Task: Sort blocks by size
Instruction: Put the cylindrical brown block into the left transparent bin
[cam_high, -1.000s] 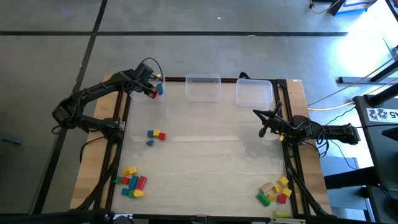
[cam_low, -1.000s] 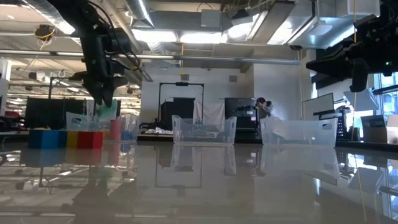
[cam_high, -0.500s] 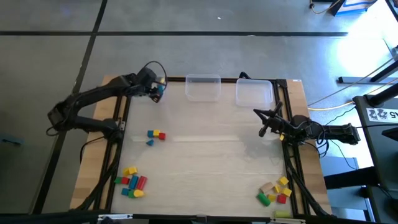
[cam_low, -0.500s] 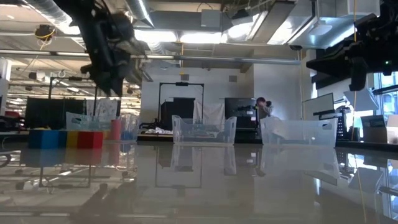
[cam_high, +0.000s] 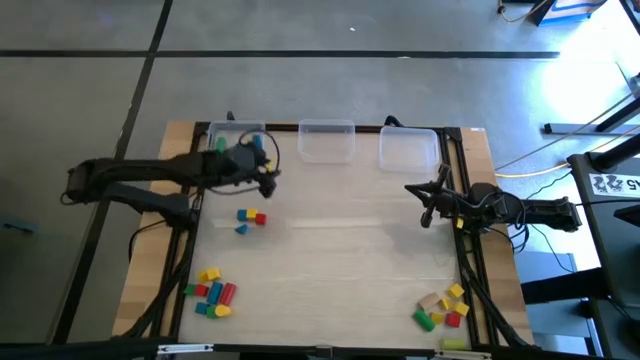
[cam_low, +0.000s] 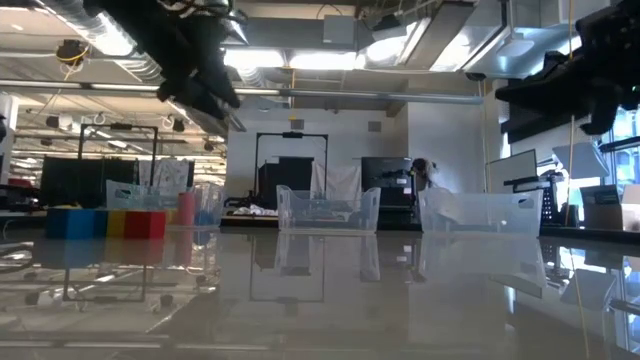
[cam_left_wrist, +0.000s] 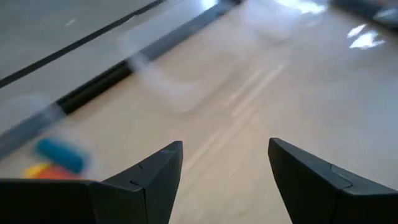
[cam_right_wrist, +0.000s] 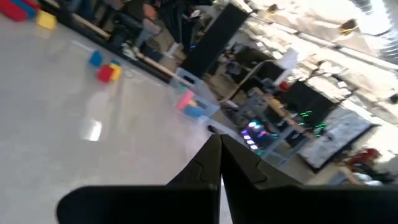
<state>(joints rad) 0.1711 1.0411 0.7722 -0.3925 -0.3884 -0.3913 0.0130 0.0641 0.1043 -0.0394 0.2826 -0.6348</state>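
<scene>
— What do we see of the small glossy toy blocks (cam_high: 251, 217)?
— Cubes and cylinders, clustered on the pale wooden table (cam_high: 340, 260).
— Our grippers?
— Left gripper (cam_high: 270, 180) gapes empty; right gripper (cam_high: 428, 210) is pinched closed.

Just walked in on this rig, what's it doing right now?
Block sorting, mid-run. The left hand is open and empty above the table, near the small blue, yellow and red blocks. A clear plastic bin at the far left corner already holds a few blocks; the other two clear bins look empty. The right hand waits shut at the right side. Piles remain near both front corners.
</scene>
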